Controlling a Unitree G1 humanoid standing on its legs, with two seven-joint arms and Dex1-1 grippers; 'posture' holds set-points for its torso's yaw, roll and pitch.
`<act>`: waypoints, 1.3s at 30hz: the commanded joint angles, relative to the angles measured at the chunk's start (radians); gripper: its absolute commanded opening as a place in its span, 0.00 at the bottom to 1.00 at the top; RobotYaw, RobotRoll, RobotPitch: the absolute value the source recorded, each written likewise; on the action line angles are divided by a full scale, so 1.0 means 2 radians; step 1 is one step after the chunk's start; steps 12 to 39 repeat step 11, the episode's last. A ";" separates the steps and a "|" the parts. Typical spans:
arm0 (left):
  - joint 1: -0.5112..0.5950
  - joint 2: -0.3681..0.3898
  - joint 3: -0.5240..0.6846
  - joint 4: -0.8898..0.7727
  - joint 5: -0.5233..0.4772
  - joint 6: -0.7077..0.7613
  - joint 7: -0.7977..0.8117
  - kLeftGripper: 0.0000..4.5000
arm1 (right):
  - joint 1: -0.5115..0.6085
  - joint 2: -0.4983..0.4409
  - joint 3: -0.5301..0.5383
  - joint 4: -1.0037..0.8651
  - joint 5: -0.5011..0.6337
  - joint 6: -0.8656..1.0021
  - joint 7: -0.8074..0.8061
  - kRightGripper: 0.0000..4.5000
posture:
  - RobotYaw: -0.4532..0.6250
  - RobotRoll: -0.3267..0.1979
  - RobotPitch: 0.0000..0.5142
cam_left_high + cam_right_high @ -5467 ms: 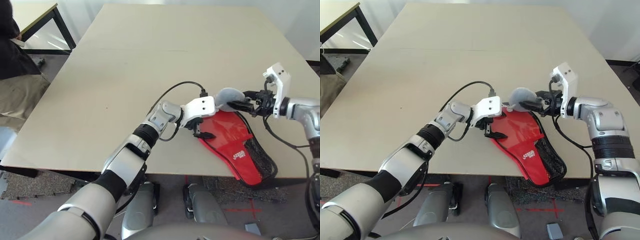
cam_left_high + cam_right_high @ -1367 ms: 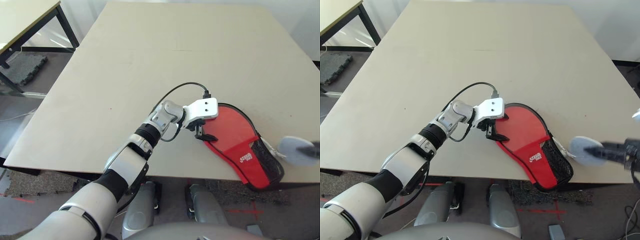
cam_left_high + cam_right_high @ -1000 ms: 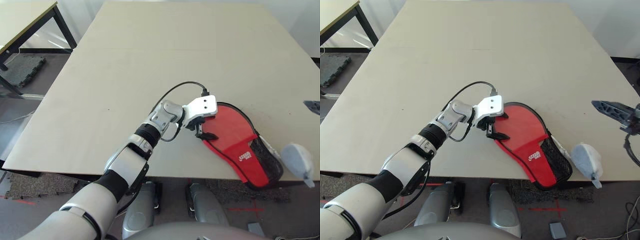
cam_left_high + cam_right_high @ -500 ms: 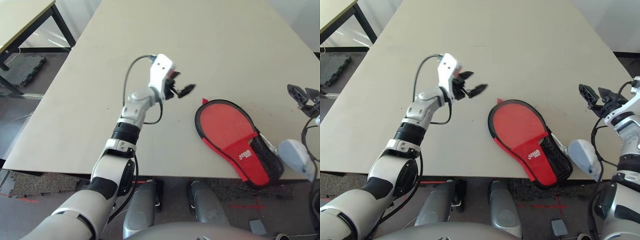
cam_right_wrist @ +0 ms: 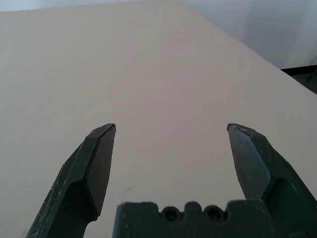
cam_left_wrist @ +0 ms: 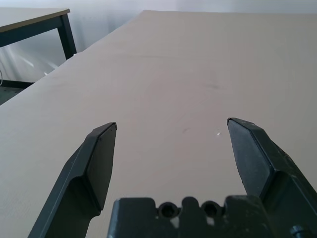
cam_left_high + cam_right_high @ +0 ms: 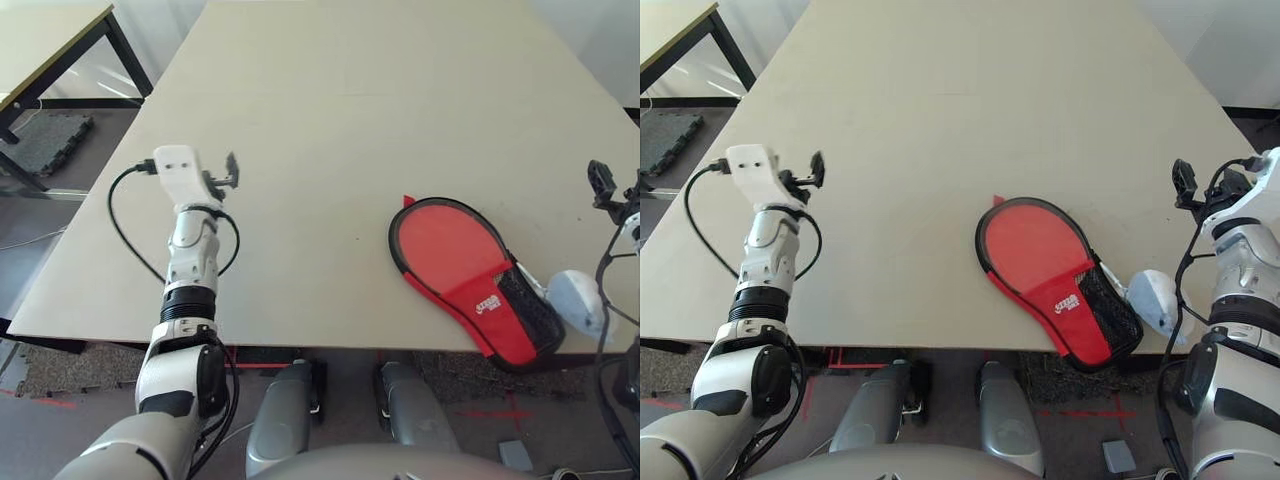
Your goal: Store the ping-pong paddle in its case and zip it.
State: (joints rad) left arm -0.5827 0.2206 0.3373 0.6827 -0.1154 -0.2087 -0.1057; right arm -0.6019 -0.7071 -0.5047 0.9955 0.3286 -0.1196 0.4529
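Lying closed near the table's (image 7: 300, 90) front edge, the case (image 7: 470, 280) looks zipped. Both the left gripper (image 6: 171, 130) and right gripper (image 5: 171, 130) gape empty, so little seems left

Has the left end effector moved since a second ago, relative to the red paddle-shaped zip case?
Yes. The left end effector has swung off the red paddle-shaped zip case toward the table's left edge, open.

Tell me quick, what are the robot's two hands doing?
Left gripper: open, holding nothing.
Right gripper: open, holding nothing.
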 commanded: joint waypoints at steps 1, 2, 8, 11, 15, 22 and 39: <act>0.015 -0.005 -0.006 0.007 -0.008 -0.008 -0.001 1.00 | -0.006 0.004 0.006 0.021 -0.010 -0.019 -0.019 0.99 | 0.41 0.62 0.25; 0.017 -0.006 -0.007 0.007 -0.010 -0.007 -0.004 1.00 | -0.008 0.005 0.007 0.024 -0.010 -0.024 -0.019 0.99 | 0.41 0.62 0.24; 0.017 -0.002 -0.007 0.016 -0.013 -0.010 -0.010 1.00 | -0.011 0.013 0.012 0.029 -0.011 -0.030 -0.033 0.99 | 0.40 0.62 0.22; 0.011 0.001 -0.005 0.022 -0.013 -0.013 -0.006 1.00 | -0.009 0.015 0.015 0.030 -0.017 -0.032 -0.054 0.99 | 0.40 0.62 0.23; 0.011 0.001 -0.005 0.022 -0.013 -0.013 -0.006 1.00 | -0.009 0.015 0.015 0.030 -0.017 -0.032 -0.054 0.99 | 0.40 0.62 0.23; 0.011 0.001 -0.005 0.022 -0.013 -0.013 -0.006 1.00 | -0.009 0.015 0.015 0.030 -0.017 -0.032 -0.054 0.99 | 0.40 0.62 0.23; 0.011 0.001 -0.005 0.022 -0.013 -0.013 -0.006 1.00 | -0.009 0.015 0.015 0.030 -0.017 -0.032 -0.054 0.99 | 0.40 0.62 0.23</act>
